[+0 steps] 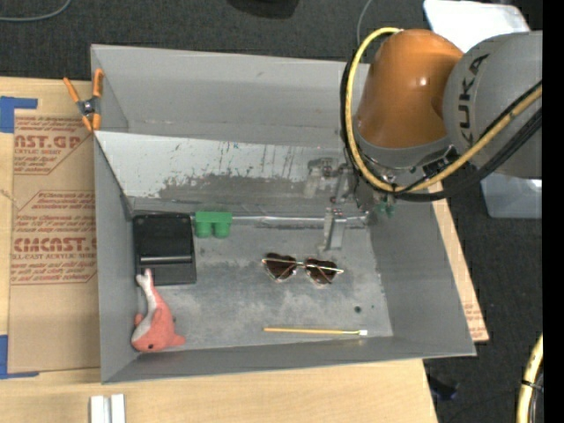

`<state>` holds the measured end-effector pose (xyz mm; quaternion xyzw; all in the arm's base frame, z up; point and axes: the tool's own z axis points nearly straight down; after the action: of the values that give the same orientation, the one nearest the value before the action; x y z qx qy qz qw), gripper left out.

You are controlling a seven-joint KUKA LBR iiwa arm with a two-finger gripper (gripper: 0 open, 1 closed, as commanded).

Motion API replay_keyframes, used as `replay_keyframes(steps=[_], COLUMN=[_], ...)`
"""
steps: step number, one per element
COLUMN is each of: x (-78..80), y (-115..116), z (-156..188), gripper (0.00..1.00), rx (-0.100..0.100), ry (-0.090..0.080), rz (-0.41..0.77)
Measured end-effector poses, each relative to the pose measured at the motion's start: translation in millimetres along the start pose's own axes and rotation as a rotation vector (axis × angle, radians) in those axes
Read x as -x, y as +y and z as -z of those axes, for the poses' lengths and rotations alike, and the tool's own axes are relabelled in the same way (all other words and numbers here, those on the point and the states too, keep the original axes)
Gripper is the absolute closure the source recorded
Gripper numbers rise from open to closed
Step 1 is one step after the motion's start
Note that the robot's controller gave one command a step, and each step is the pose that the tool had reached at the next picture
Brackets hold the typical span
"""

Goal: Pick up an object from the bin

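In the camera view, the grey metal bin holds few things, some close together. The jaws hang low over the floor near the back wall; whether they are open or shut I cannot tell, and nothing shows between them.

Nearest, just at their 7 o'clock, lies a pair of brown-lensed, thin-framed sunglasses, flat, at 3 o'clock of the floor's middle. They are probably light, slippery and easily bent, so the bridge between the lenses looks the safest hold.

From the glasses:
- 6 o'clock: a thin pale wooden stick
- 10 o'clock: a small green plastic block
- 9 o'clock: a black rectangular box
- 8 o'clock: a pink soft fish-like toy

Nothing blocks the approach.
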<state>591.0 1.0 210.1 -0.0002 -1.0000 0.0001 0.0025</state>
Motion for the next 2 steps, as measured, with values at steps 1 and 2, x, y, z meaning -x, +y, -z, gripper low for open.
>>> replay_keyframes(steps=[1,2], x=[1.6,-9.2], y=[0,-8], z=[4,-31], gripper=[0.00,0.00], rx=[0.000,0.000], ry=[-0.008,-0.010], rz=[0.000,0.053])
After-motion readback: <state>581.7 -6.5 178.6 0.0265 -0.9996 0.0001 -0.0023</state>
